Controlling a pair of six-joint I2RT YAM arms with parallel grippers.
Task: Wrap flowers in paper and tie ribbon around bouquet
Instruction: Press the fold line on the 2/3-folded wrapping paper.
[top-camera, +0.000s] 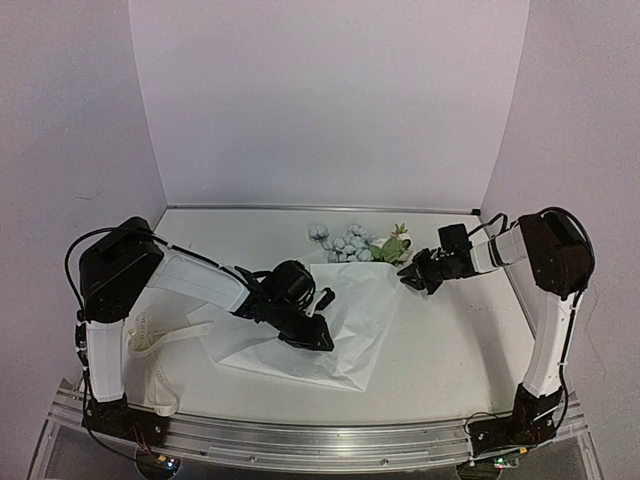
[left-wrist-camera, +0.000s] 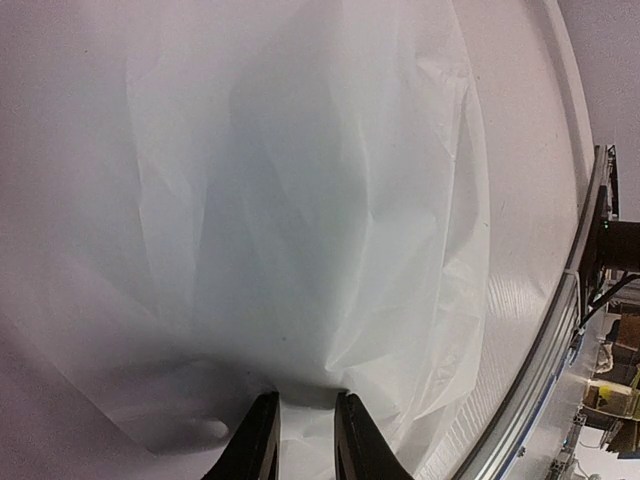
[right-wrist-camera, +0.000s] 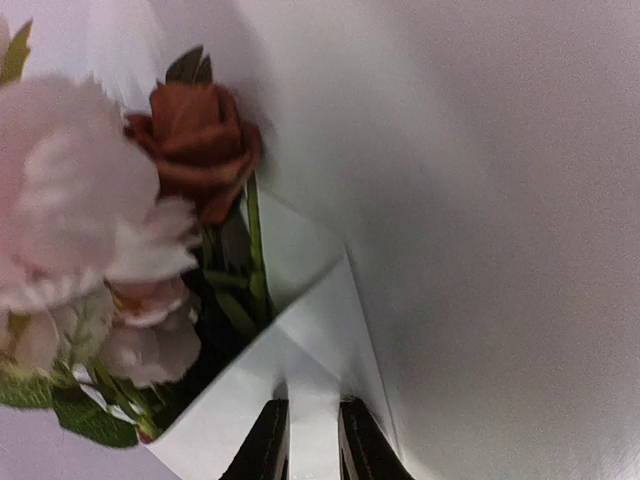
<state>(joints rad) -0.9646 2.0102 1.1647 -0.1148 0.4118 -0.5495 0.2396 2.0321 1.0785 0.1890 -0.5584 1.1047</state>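
Backdrop: pale lilac walls (top-camera: 330, 100) are enclosing a white table (top-camera: 450, 350).
Ribbon: ribbon (top-camera: 150, 338) is lying in loose loops at the lower left of the overhead view.
Left gripper: left gripper (left-wrist-camera: 300, 412) is slightly open over the paper, left of centre.
Paper: paper (top-camera: 355, 310) is spreading crinkled across the table's centre.
Flowers: flowers (top-camera: 350, 242) are poking out past the paper's upper edge.
Right gripper: right gripper (right-wrist-camera: 312, 418) is slightly open over the paper's folded corner, just beside the blooms, right of centre.
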